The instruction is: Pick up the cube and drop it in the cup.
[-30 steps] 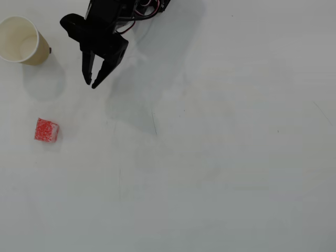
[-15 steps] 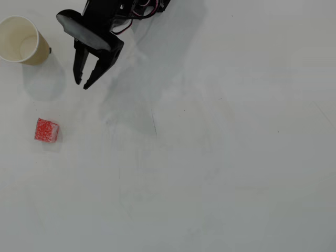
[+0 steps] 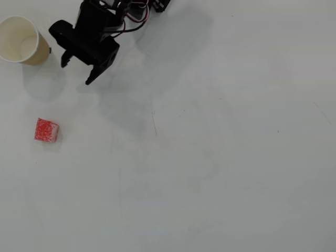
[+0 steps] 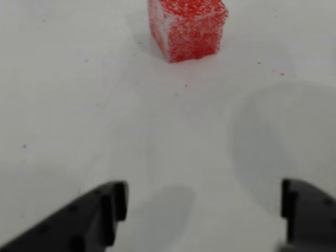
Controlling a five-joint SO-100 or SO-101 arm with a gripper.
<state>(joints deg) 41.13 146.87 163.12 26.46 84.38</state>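
While the black two-finger pincer (image 3: 76, 73) hangs with its fingers spread wide and nothing between them, the small red foam cube speckled with white (image 3: 46, 130) sits on the white counter (image 3: 220, 157), well apart from it. Seen from overhead, the cream paper cup with a tan wall (image 3: 22, 40) stands upright just left of the pincer.

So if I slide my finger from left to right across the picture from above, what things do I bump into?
The cup → the cube → the gripper, open and empty, on its black arm. After that, only bare white table.
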